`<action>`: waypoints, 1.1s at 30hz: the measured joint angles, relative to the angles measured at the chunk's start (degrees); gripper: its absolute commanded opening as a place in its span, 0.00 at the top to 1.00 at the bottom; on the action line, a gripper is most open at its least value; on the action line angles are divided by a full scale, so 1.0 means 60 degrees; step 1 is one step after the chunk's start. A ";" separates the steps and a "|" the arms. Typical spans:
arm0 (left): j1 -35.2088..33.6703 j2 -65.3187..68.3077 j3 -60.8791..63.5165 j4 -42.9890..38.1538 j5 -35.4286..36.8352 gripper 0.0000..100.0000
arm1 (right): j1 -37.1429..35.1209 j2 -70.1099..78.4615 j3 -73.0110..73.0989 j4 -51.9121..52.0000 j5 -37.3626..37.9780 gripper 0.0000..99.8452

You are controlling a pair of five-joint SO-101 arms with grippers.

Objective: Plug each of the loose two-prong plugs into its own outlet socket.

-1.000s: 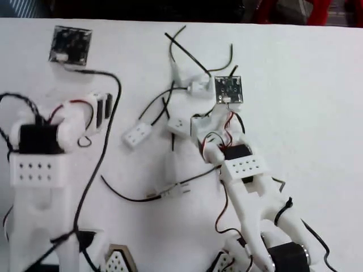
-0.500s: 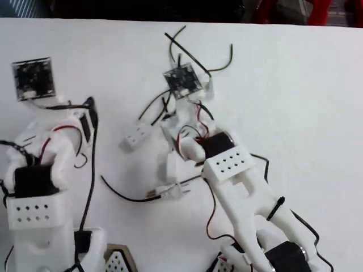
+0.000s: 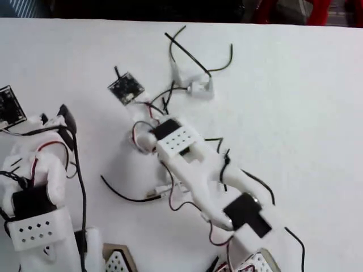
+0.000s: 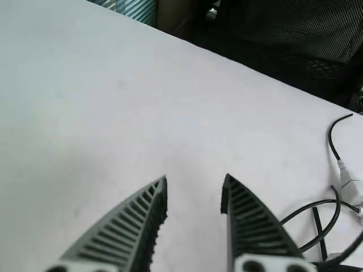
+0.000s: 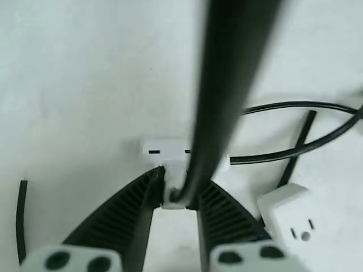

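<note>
White two-prong plug (image 5: 172, 181), small and trailing a thick black cord (image 5: 227, 85), sits clamped between the fingertips of the right gripper (image 5: 178, 182). The gripper's dark ribbed fingers (image 5: 127, 221) are drawn in almost together, with only the plug's body filling the narrow gap, and the cord rises from between them toward the wrist. Directly ahead of the fingertips, meeting the plug's front end, lies a flat white outlet block (image 5: 164, 152) with two short dark slots showing on its face; whether the prongs sit in any socket cannot be told. To one side of the fingers, a little behind their tips, lies a second white outlet block (image 5: 289, 218), its face showing two slots and a round hole. Thin black cords (image 5: 295, 107) cross the white table (image 5: 74, 85) beyond it. The left gripper (image 4: 194, 184) hangs over bare table with its ribbed fingers (image 4: 142, 221) spread well apart and nothing between them; a white plug end (image 4: 349, 181) on a black lead lies far off to one side of them. In the high view a white plug (image 3: 198, 88) lies at an outlet block to the right of the right arm's fingers, well apart from them, and a loose plug (image 3: 170, 191) lies behind them, beside that arm's forearm.
</note>
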 measured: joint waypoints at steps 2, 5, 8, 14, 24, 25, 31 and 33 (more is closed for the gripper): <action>-0.0029 -0.0147 0.0103 -0.0103 0.0000 0.83 | -0.0015 0.0293 0.0000 -0.0410 0.0000 0.98; -0.0015 -0.0352 0.0264 -0.0132 0.0000 0.83 | 0.0015 0.0527 -0.0073 -0.0821 0.0073 0.98; -0.0015 -0.0527 0.0366 -0.0132 0.0000 0.83 | -0.0015 0.0645 -0.0088 -0.1114 0.0088 0.98; -0.0015 -0.0645 0.0410 -0.0161 0.0000 0.83 | -0.0088 0.0689 -0.0132 -0.1187 0.0088 0.98; -0.0015 -0.0645 0.0410 -0.0161 0.0000 0.83 | -0.0454 0.0703 -0.0161 -0.0571 0.0088 0.98; -0.0015 -0.0645 0.0410 -0.0161 0.0000 0.83 | -0.0469 0.0703 -0.0161 -0.0571 0.0088 0.98; -0.0015 -0.0645 0.0410 -0.0161 0.0000 0.83 | -0.0484 0.0703 -0.0147 -0.0571 0.0103 0.98; -0.0015 -0.0645 0.0410 -0.0161 0.0000 0.83 | -0.0484 0.0703 -0.0029 -0.0571 0.0103 0.98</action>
